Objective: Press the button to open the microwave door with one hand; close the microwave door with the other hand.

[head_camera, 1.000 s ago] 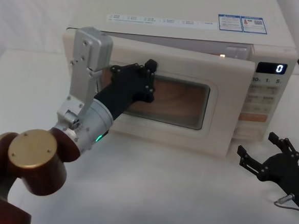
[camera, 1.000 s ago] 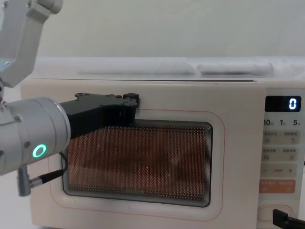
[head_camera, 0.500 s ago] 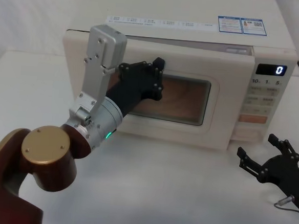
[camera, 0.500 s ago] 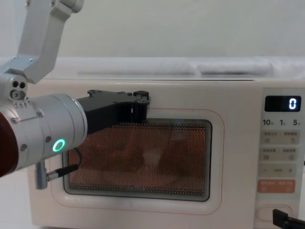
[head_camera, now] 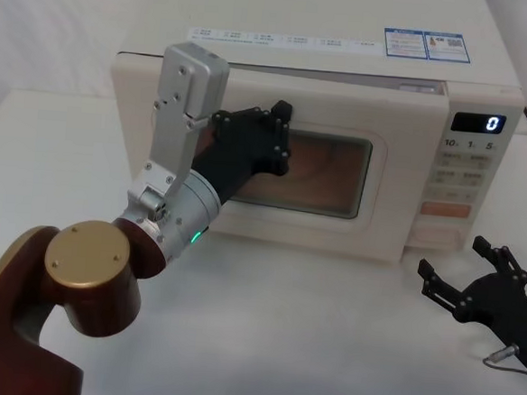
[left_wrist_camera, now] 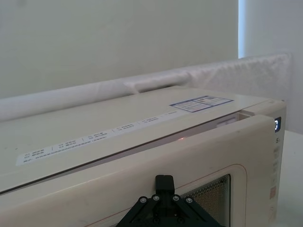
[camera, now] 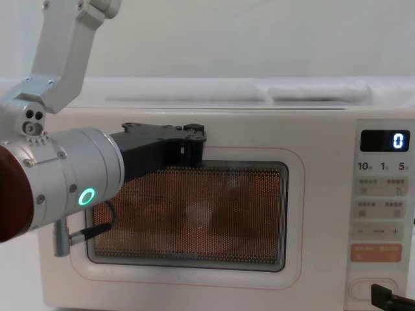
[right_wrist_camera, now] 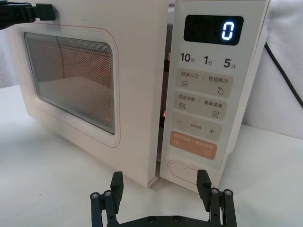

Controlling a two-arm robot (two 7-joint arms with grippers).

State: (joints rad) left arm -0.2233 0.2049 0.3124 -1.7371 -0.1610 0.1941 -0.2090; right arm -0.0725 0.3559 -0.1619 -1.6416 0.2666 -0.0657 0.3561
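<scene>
The left gripper (head_camera: 270, 135) was pressed flat against the microwave door (head_camera: 334, 230), up by the middle of the top edge of its dark window (head_camera: 315, 174); I could not tell whether its fingers were together or apart. The door stood almost closed, a thin gap left along its top edge and at its right side beside the control panel (right_wrist_camera: 203, 94). The right gripper (head_camera: 466, 275) rested low on the white table (head_camera: 308, 336), in front of the panel, fingers spread wide, near the button (right_wrist_camera: 184, 170) but not touching it.
</scene>
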